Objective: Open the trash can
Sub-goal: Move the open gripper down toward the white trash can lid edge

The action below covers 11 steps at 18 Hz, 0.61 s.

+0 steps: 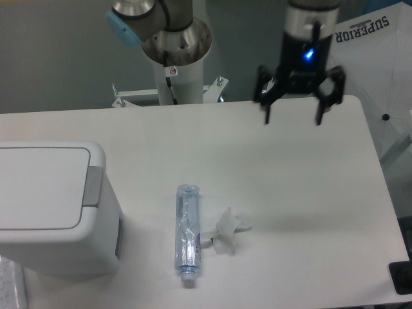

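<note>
The white boxy trash can [55,209] stands at the left edge of the table with its flat lid [42,187] shut and a grey push tab [94,187] on its right rim. My gripper [293,119] hangs open and empty over the far right part of the table, well away from the can, fingers pointing down.
A clear plastic bottle [187,234] lies on the table right of the can. A crumpled white wrapper [227,230] lies next to it. The arm's base column [177,58] stands behind the table. A white sheet with lettering [380,51] is at the far right.
</note>
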Available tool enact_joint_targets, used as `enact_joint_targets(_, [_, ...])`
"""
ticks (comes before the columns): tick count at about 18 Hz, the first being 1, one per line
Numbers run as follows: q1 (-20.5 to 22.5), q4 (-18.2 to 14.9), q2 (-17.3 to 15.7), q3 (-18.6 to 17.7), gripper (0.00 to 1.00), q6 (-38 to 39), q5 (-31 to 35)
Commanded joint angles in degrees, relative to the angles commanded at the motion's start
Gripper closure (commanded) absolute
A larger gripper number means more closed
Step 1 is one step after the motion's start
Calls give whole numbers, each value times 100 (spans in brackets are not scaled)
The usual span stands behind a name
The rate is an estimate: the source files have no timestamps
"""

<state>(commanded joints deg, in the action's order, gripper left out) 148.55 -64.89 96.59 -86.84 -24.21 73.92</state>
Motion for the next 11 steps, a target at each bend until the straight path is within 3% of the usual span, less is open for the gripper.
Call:
enact_joint_targets(2, [-317,528,97,26,0,616,-271])
enact_joint_targets(4, [-423,758,158,61,0,1161,-535])
enact_joint_targets(8, [-792,794,238,219,0,1445,-616])
enact_joint_targets(11, [-836,732,10,-122,0,1462,-580])
